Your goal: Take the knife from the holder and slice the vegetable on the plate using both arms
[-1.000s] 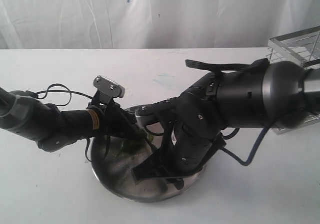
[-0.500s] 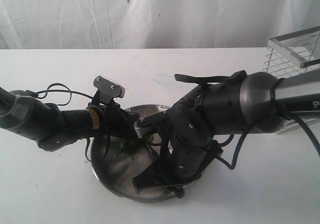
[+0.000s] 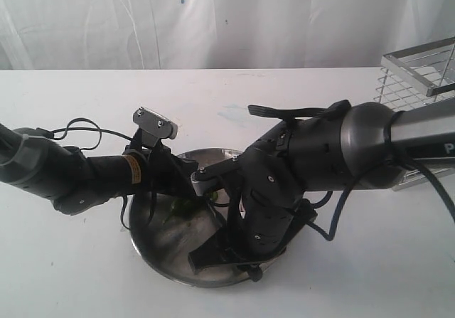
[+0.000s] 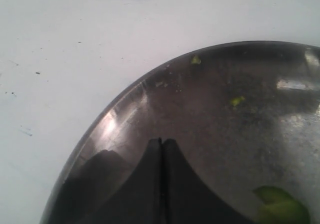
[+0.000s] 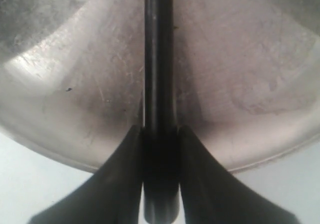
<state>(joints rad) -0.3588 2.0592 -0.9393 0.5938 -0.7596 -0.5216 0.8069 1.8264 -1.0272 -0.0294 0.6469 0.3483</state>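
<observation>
The steel plate (image 3: 160,250) lies on the white table, with both arms over it. My right gripper (image 5: 160,132) is shut on the black handle of the knife (image 5: 159,53), which runs out over the plate's (image 5: 240,73) bottom. In the exterior view this gripper (image 3: 210,252) hangs low over the near half of the plate. My left gripper (image 4: 161,145) is shut with nothing between its fingers, low inside the plate (image 4: 225,134). A green piece of the vegetable (image 4: 280,209) lies beside it, apart from the fingers. The vegetable (image 3: 181,208) also shows green between the arms.
The wire holder (image 3: 419,69) stands at the far right edge of the table. Small green scraps (image 4: 236,101) lie on the plate near its rim. A white curtain hangs behind the table. The right arm's bulky body covers much of the plate.
A second ago the right gripper moved down a little over the plate. Over the last half second nothing has moved. The left arm has stayed still.
</observation>
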